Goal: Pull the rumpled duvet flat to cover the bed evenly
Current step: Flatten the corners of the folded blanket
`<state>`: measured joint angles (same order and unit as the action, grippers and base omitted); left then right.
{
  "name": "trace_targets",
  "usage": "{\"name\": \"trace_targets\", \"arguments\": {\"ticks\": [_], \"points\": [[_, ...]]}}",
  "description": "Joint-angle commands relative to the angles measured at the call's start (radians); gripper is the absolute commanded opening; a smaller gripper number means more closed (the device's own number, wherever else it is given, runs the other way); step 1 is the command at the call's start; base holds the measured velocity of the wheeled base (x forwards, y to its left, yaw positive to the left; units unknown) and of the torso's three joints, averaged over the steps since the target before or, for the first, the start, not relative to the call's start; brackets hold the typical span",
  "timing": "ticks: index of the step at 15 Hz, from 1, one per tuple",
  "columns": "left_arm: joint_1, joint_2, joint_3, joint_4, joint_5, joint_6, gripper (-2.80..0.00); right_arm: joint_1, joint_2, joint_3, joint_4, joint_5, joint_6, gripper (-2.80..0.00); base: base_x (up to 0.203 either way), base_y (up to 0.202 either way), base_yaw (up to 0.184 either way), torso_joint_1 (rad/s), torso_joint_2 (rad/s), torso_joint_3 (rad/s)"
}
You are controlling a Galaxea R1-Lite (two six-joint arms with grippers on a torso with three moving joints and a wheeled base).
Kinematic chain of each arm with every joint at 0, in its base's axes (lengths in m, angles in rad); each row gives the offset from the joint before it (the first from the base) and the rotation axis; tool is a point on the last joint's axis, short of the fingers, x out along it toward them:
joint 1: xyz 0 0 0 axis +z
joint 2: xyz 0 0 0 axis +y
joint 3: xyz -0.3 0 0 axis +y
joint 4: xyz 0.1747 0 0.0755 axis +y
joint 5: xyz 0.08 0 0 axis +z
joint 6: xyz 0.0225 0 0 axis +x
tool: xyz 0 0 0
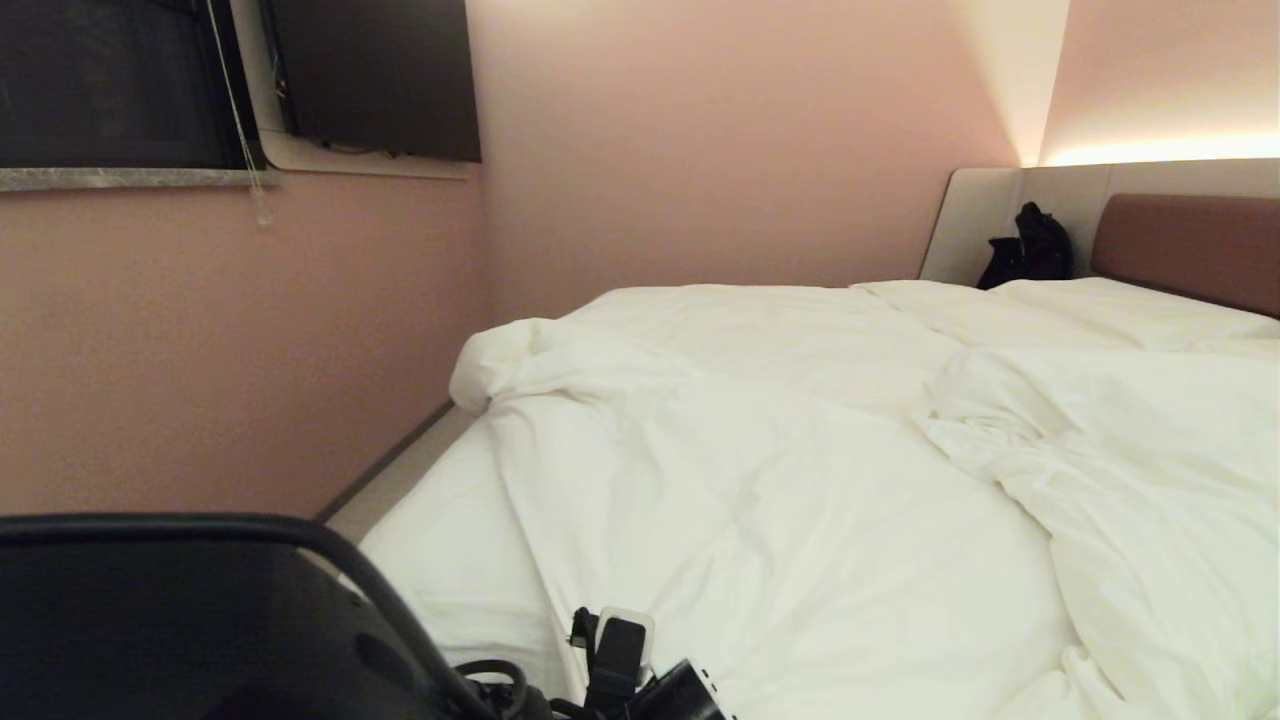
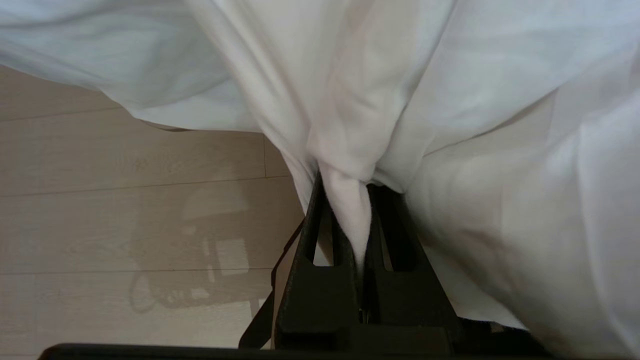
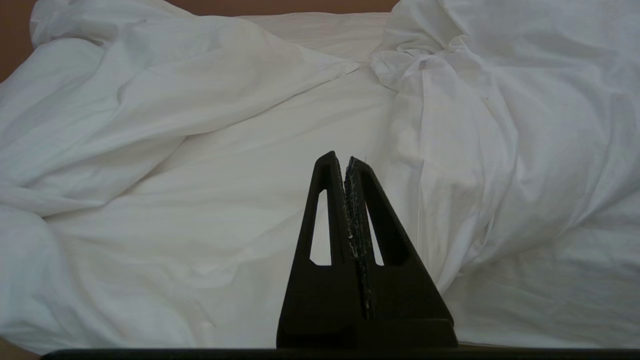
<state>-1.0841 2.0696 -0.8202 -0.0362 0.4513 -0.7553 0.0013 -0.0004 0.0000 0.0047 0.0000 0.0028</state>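
Duvet first: the big, puffy white duvet (image 1: 800, 470) lies on the large low bed (image 1: 440, 560) with the brown padded headboard (image 1: 1190, 245). From the head view it is soft and full of creases. One corner is bunched up near the pink wall (image 1: 200, 350), and a thick fold runs down the right side. A strip of smooth white mattress sheet (image 1: 450, 570) shows beside it on the left. Flat white pillows (image 1: 1120, 310) sit by the headboard, and a black bag (image 1: 1030, 250) stands in the corner.

In the left wrist view, the black left hand (image 2: 350, 220) is pinched tight on a twisted bit of the duvet (image 2: 345, 150). The cloth hangs loose around it, above the pale wooden floor (image 2: 125, 200).

In the right wrist view, the black right hand (image 3: 346, 165) is closed with nothing in it. It is over the duvet (image 3: 225, 200), which has bumpy folds on both sides and a flatter part in the middle.
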Motion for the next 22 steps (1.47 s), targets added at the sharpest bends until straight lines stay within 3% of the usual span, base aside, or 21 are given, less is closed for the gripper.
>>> {"name": "trace_targets", "arguments": {"ticks": [1,11,12,13,18,20,22], "points": [[-0.001,0.081,-0.019,-0.02,0.005,-0.001,-2.8,0.0,0.0,0.0,0.0,0.0,0.0,-2.8,0.0,0.0,0.0,0.0,0.0,0.0],[-0.048,0.046,-0.098,-0.048,0.07,0.013,-2.8,0.0,0.0,0.0,0.0,0.001,0.0,-2.8,0.0,0.0,0.0,0.0,0.0,0.0],[-0.048,0.069,-0.101,-0.044,0.07,0.013,-0.71,0.0,0.0,0.0,0.0,0.002,0.0,-2.8,0.0,0.0,0.0,0.0,0.0,0.0],[-0.048,0.089,-0.11,-0.045,0.068,0.014,0.0,0.0,0.0,0.0,0.0,0.0,0.0,-2.8,0.0,0.0,0.0,0.0,0.0,0.0],[-0.061,0.085,-0.139,-0.056,0.068,0.016,0.0,0.0,0.0,0.0,0.0,0.0,0.0,-2.8,0.0,0.0,0.0,0.0,0.0,0.0],[-0.06,0.068,-0.212,-0.056,0.071,0.035,0.0,0.0,0.0,0.0,0.0,0.0,0.0,-2.8,0.0,0.0,0.0,0.0,0.0,0.0],[-0.012,0.079,-0.358,-0.057,0.071,0.082,0.0,0.0,0.0,0.0,0.0,0.0,-0.001,-2.8,0.0,0.0,0.0,0.0,0.0,0.0]]}}
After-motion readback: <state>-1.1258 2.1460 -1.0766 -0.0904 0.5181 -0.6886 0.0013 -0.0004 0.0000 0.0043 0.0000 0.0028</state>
